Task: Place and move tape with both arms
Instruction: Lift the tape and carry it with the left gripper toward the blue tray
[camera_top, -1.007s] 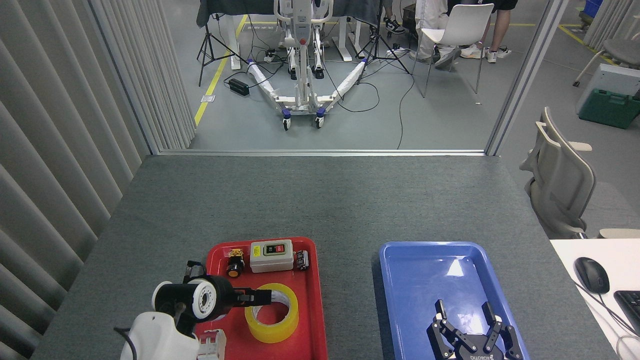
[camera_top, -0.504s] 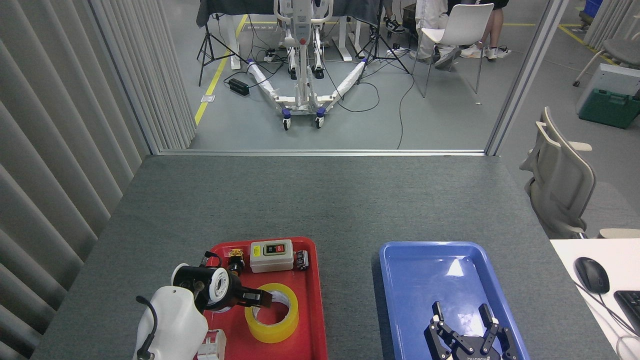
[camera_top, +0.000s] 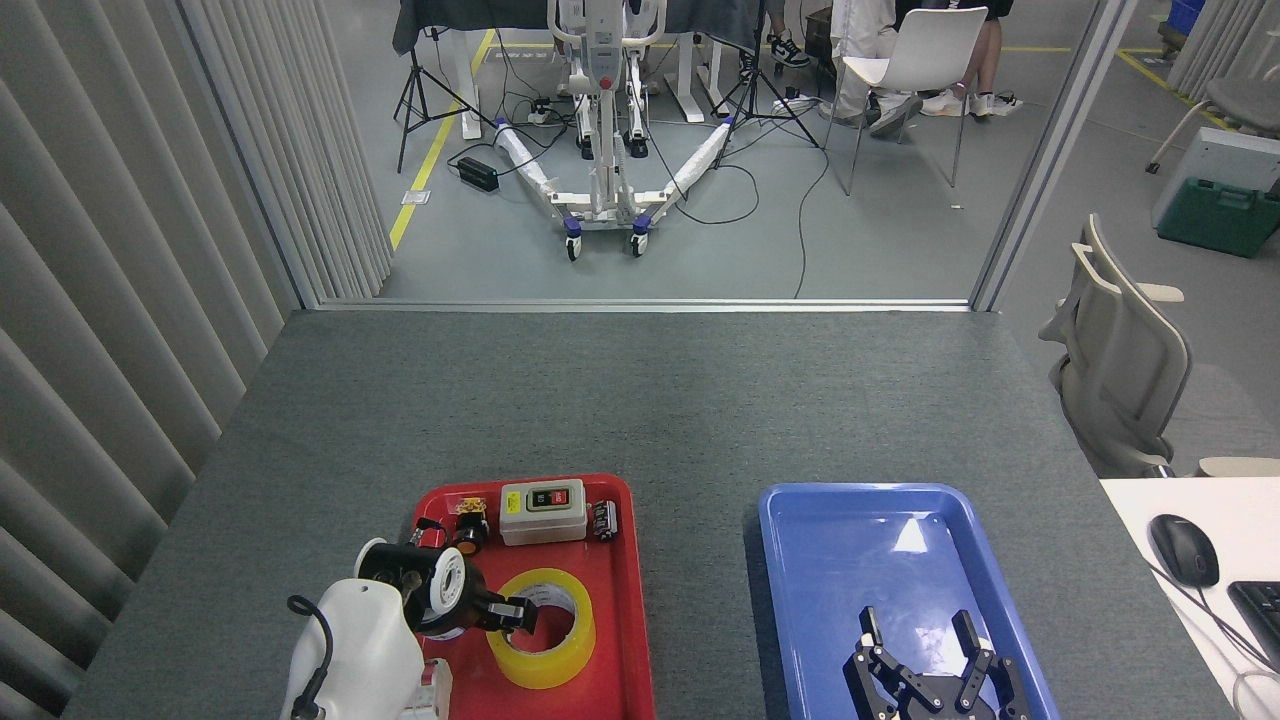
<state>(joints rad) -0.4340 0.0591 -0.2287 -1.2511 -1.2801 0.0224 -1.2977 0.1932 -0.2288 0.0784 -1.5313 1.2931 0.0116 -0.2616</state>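
The tape (camera_top: 548, 655), a wide yellow roll with a whitish core, lies flat in the near half of the red tray (camera_top: 625, 600). My left gripper (camera_top: 512, 614) comes in from the left and tilts down onto the roll's left rim. Its black fingers (camera_top: 520, 604) stand slightly apart at the rim and hide part of it, and the rim is clamped between them. My right gripper (camera_top: 915, 645) hovers low over the near end of the blue tray (camera_top: 800, 560), fingers spread wide and empty.
A grey switch box (camera_top: 542, 511), an orange push button (camera_top: 466, 535) and small parts sit at the red tray's far end. A white part (camera_top: 436, 690) lies at its near left. A mouse (camera_top: 1183, 549) and keyboard rest on a white desk to the right.
My left gripper has come down and turned a little, from over the roll's far rim to its left rim. The right gripper has slid slightly nearer. The tape has not moved.
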